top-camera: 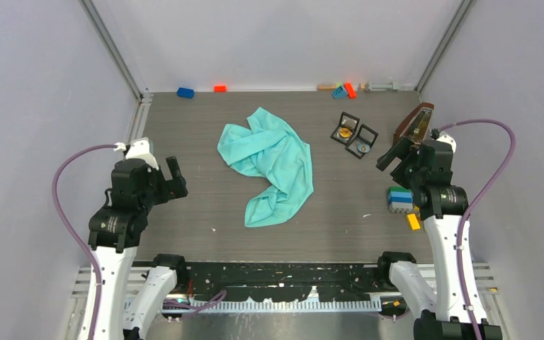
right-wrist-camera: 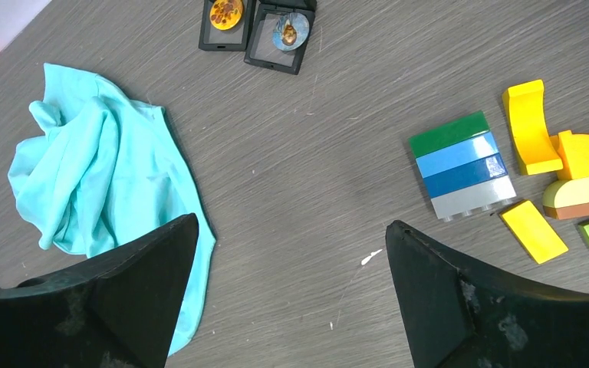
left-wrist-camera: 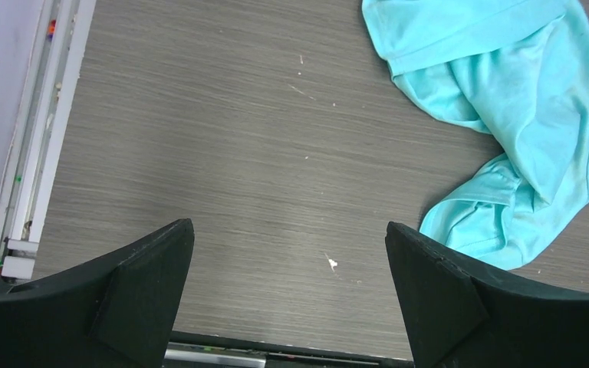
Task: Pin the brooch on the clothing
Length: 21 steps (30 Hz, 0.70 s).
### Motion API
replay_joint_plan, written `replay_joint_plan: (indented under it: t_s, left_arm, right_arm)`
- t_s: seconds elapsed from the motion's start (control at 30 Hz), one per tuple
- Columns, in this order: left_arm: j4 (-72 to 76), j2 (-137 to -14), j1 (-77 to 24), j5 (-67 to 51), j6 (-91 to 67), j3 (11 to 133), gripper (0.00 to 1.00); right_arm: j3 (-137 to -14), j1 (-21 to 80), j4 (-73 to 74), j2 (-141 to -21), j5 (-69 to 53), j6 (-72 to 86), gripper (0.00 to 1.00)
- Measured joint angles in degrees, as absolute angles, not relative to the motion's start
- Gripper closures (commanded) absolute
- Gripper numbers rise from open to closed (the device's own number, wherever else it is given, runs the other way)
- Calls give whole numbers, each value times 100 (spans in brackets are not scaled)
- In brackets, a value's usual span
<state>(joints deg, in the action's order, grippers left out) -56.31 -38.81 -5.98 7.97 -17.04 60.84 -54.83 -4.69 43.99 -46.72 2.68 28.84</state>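
Soft turquoise clothing [top-camera: 269,166] crumpled on woodgrain table [top-camera: 184,234]; left gripper [left-wrist-camera: 287,228], right gripper [right-wrist-camera: 291,222] spread wide, empty.

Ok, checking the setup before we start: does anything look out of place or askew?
The T-shirt lies crumpled and twisted mid-table, not spread flat for pinning. Loose toy blocks sit scattered on the right.

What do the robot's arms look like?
White links with black joints. A purple cable loops off the left arm, another off the right arm. The left gripper and right gripper each have two chunky black wedge-shaped fingers.
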Motion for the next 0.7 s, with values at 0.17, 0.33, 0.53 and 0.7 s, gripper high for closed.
replay_joint_plan:
  t_s: [0.17,0.33,0.53,0.7]
  left_arm:
    - [-5655,-4136,-598,814,-1710,6084,0]
    - [-5537,-4296,-596,644,-1743,5940,0]
    - [-5037,-4414,-604,-537,-1863,5395,0]
    - [-4451,-4412,-1286,-980,-2333,4668,0]
  right_arm:
    - [-5509,-469,4427,-4600,220,2856,0]
    - [-5509,-469,4427,-4598,-36,2805,0]
    - [-5299,-469,4397,-4534,-552,2768,12]
    - [-4735,-342,4182,-4727,-1146,3020,16]
